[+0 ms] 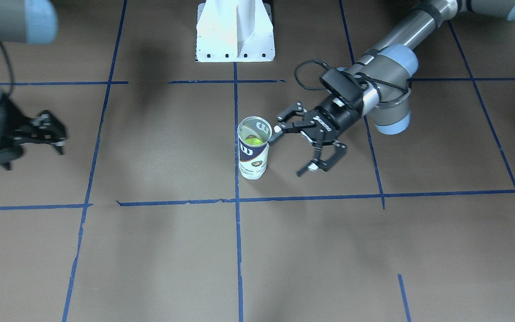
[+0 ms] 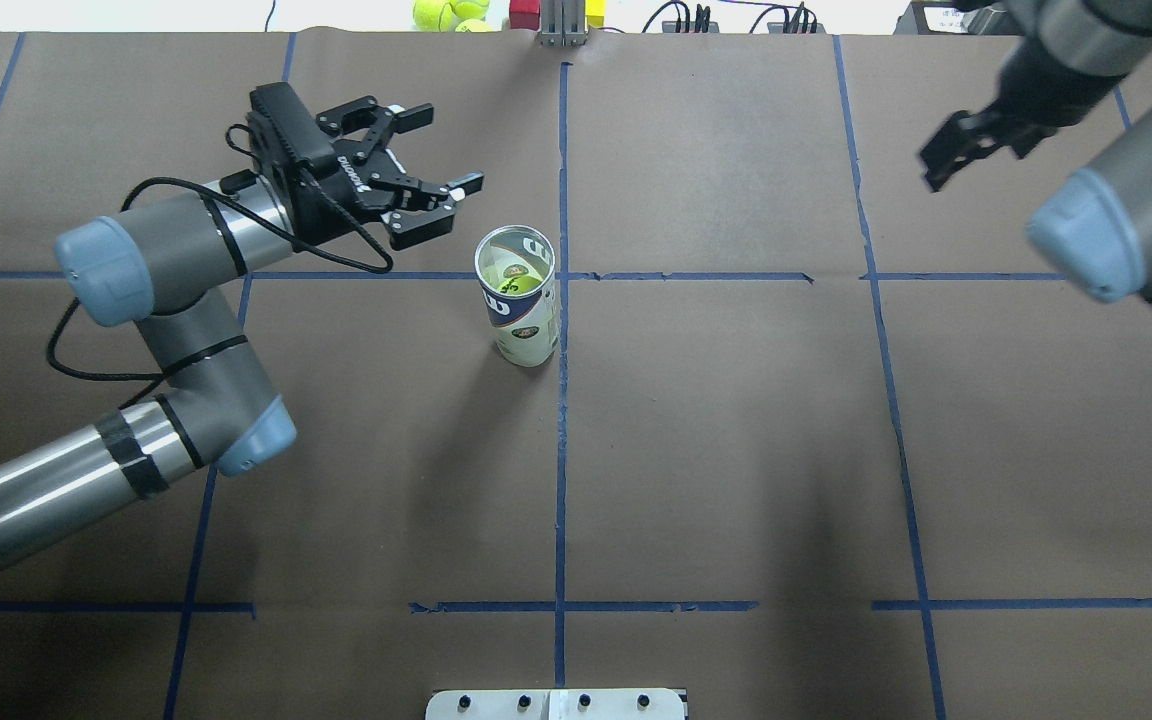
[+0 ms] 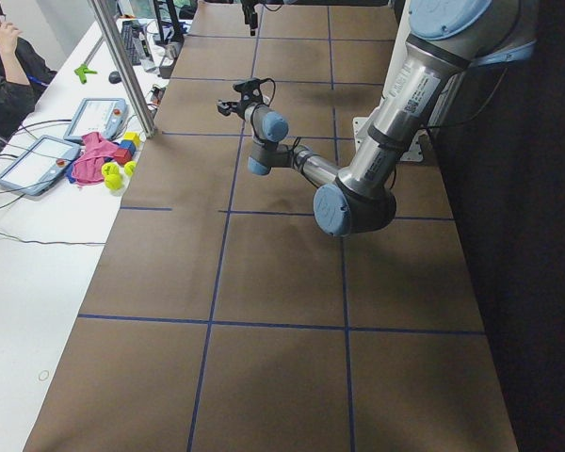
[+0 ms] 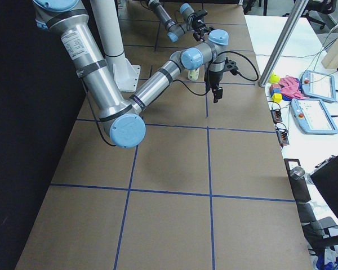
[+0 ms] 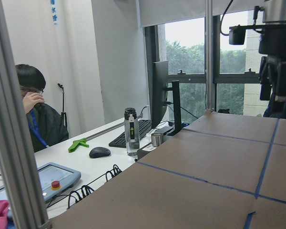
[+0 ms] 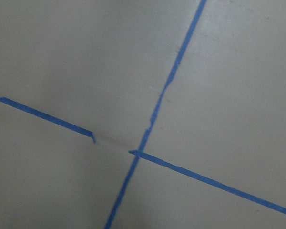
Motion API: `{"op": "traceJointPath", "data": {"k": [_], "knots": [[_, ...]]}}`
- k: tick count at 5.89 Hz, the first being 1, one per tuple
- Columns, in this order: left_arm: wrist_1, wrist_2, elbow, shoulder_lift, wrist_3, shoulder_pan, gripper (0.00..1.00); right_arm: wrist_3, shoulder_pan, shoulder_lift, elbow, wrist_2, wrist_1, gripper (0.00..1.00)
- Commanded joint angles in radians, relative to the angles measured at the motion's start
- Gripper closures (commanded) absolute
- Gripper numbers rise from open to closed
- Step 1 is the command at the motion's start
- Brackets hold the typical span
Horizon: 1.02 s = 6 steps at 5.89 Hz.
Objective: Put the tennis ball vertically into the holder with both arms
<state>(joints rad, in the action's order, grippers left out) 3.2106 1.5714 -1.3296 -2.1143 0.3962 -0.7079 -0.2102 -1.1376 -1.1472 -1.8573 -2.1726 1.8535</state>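
The holder (image 1: 253,156), a clear Wilson can with a navy-and-white label, stands upright near the table's middle; it also shows in the overhead view (image 2: 521,320). A yellow-green tennis ball (image 1: 254,141) lies inside it, seen through the open top (image 2: 522,286). My left gripper (image 1: 290,149) is open and empty just beside the can, its near fingertip close to the rim; it also shows in the overhead view (image 2: 448,150). My right gripper (image 1: 55,134) is far off near the table's side, empty, and looks open (image 2: 944,158).
The white pedestal base (image 1: 235,40) stands at the robot's side of the table. Loose tennis balls (image 2: 448,12) and coloured blocks lie past the far edge. An operator (image 3: 2,56) sits by a side table with tablets (image 3: 38,160). Blue tape lines cross the brown table.
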Motion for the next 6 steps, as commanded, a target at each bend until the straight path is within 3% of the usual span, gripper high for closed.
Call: {"op": "traceJointPath", "data": {"k": [1, 4, 5, 6], "knots": [[-0.075, 0.010, 0.000, 0.080, -0.002, -0.076, 0.10, 0.267, -0.155, -0.135, 0.003, -0.065, 0.000, 0.00], [-0.376, 0.363, -0.002, 0.123, -0.028, -0.359, 0.09, 0.520, -0.336, -0.297, 0.009, -0.104, 0.000, 0.00], [-0.438, 0.477, -0.003, 0.137, -0.159, -0.428, 0.00, 0.537, -0.365, -0.363, 0.012, -0.104, -0.057, 0.00], [-0.490, 0.487, -0.003, 0.178, -0.256, -0.468, 0.00, 0.531, -0.376, -0.435, 0.017, -0.105, -0.118, 0.00]]}}
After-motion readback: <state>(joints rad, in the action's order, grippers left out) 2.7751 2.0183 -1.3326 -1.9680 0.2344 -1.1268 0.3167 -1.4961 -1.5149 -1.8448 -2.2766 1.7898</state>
